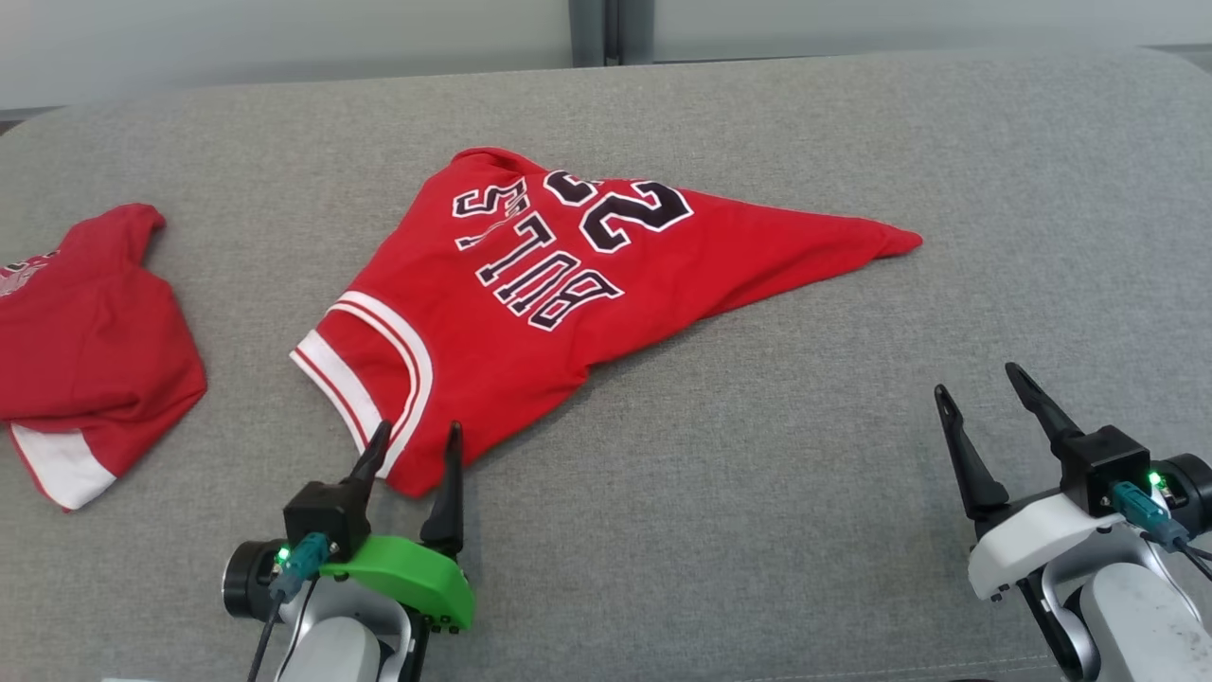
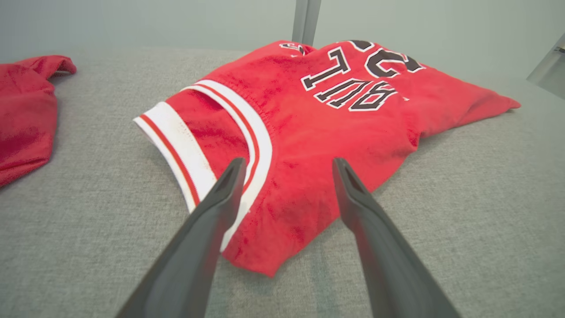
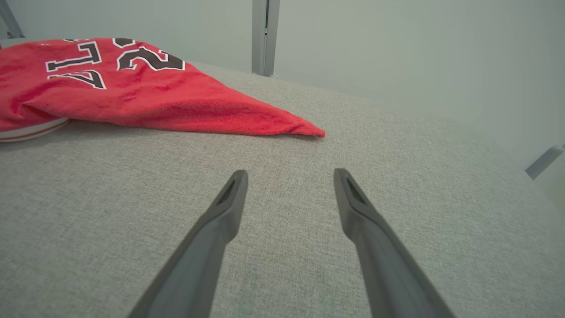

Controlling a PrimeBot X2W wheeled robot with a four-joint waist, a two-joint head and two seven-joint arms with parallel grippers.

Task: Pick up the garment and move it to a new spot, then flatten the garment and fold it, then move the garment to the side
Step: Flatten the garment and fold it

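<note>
A grey woven cushion (image 1: 757,493) is running back to a pale wall (image 1: 284,28) and post (image 1: 606,28). The jersey (image 1: 530,313) is lying rumpled mid-cushion. The left gripper (image 1: 419,428) is hovering, fingers apart, at its near corner. The right gripper (image 1: 976,379), fingers apart, is hovering over bare cushion.

Parted fingers (image 3: 223,216) hang over grey upholstery (image 3: 419,185), clear of the red garment (image 3: 132,95).

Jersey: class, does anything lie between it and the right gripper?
Nothing visible does. Plain grey surface separates the open right gripper from the jersey, whose pointed corner lies nearest it in the right wrist view.
</note>
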